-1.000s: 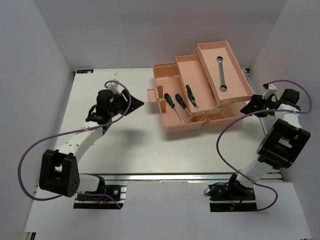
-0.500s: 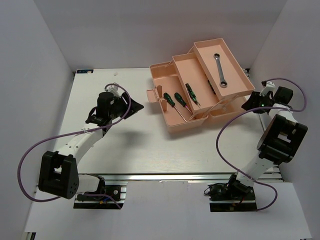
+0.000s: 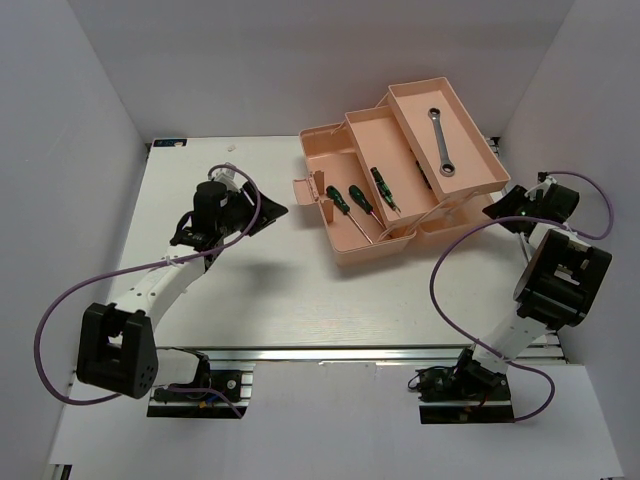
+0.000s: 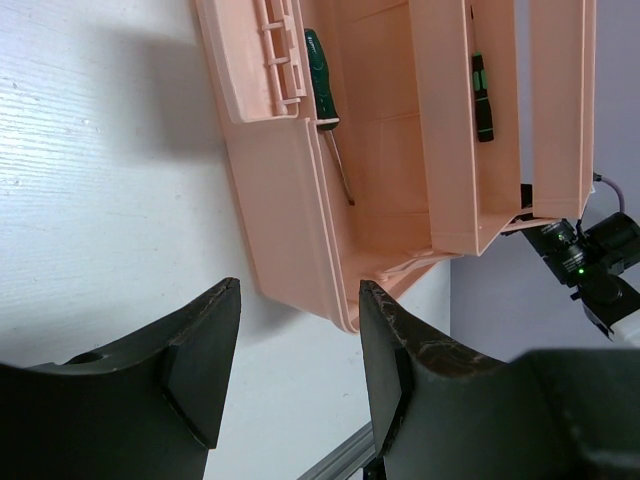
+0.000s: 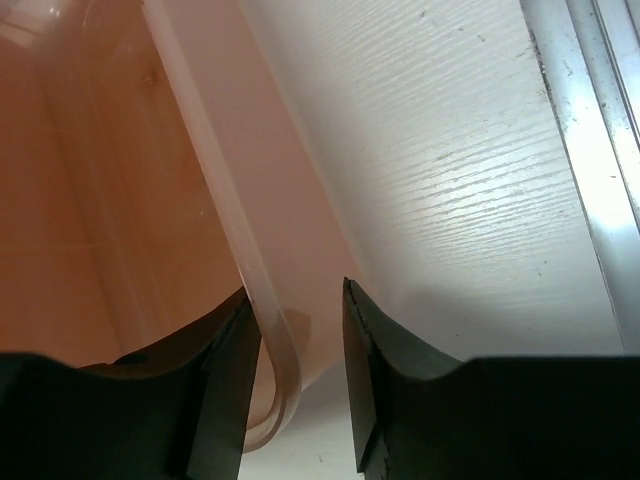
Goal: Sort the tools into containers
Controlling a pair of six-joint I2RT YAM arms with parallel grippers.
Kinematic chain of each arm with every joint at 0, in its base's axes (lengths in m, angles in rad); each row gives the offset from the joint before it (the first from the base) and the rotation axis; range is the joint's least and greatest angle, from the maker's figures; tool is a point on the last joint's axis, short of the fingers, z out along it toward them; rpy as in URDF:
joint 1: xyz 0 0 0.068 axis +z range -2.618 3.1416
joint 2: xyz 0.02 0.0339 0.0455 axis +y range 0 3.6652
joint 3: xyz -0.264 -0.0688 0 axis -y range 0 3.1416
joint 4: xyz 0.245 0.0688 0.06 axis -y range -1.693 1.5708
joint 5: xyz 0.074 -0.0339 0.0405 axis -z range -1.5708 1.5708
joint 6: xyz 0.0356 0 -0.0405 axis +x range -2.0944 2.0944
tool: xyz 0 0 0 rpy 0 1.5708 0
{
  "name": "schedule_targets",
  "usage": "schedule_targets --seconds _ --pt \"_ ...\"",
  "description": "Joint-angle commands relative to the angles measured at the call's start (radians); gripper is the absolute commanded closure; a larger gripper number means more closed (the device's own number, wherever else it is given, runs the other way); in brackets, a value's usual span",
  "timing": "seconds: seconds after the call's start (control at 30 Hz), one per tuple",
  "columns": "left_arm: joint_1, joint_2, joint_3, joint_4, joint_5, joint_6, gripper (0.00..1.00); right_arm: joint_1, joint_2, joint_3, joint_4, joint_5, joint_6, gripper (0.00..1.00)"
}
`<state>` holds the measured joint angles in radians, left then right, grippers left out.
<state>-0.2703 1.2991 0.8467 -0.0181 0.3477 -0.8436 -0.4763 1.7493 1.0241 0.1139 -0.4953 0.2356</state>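
The salmon-pink toolbox (image 3: 345,255) stands open, its containers fanned out to the back right. A silver wrench (image 3: 441,145) lies in the top tray (image 3: 470,110). Three dark green screwdrivers (image 3: 360,198) lie in the lower compartments; the left wrist view shows two of them (image 4: 318,65). My left gripper (image 3: 268,212) hovers open and empty over the table (image 4: 100,200), left of the toolbox (image 4: 290,200). My right gripper (image 3: 497,210) is at the toolbox's right corner. In the right wrist view it (image 5: 295,292) straddles the pale rim (image 5: 230,220), with a gap on the right side.
White walls enclose the table on three sides. An aluminium rail (image 5: 590,150) runs along the table's right edge beside the right gripper. Purple cables (image 3: 445,270) loop from both arms over the near part of the table.
The toolbox and its trays have turned slightly. My right gripper's jaws have narrowed around the toolbox rim. The left arm has hardly moved.
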Motion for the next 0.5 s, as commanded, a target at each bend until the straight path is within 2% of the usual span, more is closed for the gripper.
schedule_targets --seconds 0.0,0.13,0.23,0.33,0.47 --pt "-0.003 -0.053 0.026 -0.002 -0.003 -0.014 0.4 -0.007 0.016 0.001 0.061 0.075 0.094 0.57" --pt "-0.003 -0.061 0.022 -0.011 -0.007 -0.018 0.4 0.005 0.036 0.022 0.075 0.08 0.038 0.59" --pt "-0.006 -0.064 0.025 -0.014 -0.009 -0.018 0.4 0.007 0.027 0.037 0.063 0.087 -0.024 0.76" --pt "-0.012 -0.063 0.031 -0.016 -0.013 -0.017 0.4 0.007 -0.042 0.013 0.07 0.098 -0.067 0.98" --pt "-0.023 -0.044 0.034 0.0 -0.007 -0.018 0.4 0.008 -0.144 -0.018 0.093 0.118 -0.088 1.0"
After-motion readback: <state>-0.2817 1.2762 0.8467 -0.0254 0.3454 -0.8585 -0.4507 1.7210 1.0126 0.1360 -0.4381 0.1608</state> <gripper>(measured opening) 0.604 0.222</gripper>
